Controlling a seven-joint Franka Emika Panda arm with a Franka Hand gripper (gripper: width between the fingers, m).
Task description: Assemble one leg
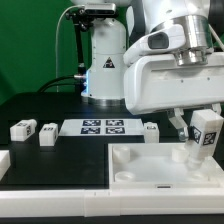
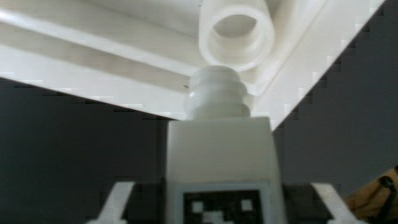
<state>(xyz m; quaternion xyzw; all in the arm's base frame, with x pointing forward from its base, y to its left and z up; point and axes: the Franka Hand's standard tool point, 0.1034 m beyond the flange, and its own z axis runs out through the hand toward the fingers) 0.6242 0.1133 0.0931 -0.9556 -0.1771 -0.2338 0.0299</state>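
Holding leg (image 1: 205, 138), tool (image 1: 206, 124) perhaps above tray (image 1: 150, 182)

No lettering reads; the leg (image 2: 221, 150) carries a marker tag (image 2: 221, 206), the arm's base (image 1: 104, 88) a triangular sticker (image 1: 104, 65).

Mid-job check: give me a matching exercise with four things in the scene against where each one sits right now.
Things:
1. held leg
2. marker board
3. tray
4. leftmost loose leg

Places:
A. exterior view's far left, lying loose
B. gripped in the hand, at the tray's corner on the exterior view's right
C. flat, behind the tray, mid-scene
D. front of the exterior view, large and white

Pairs: 1-B, 2-C, 3-D, 4-A
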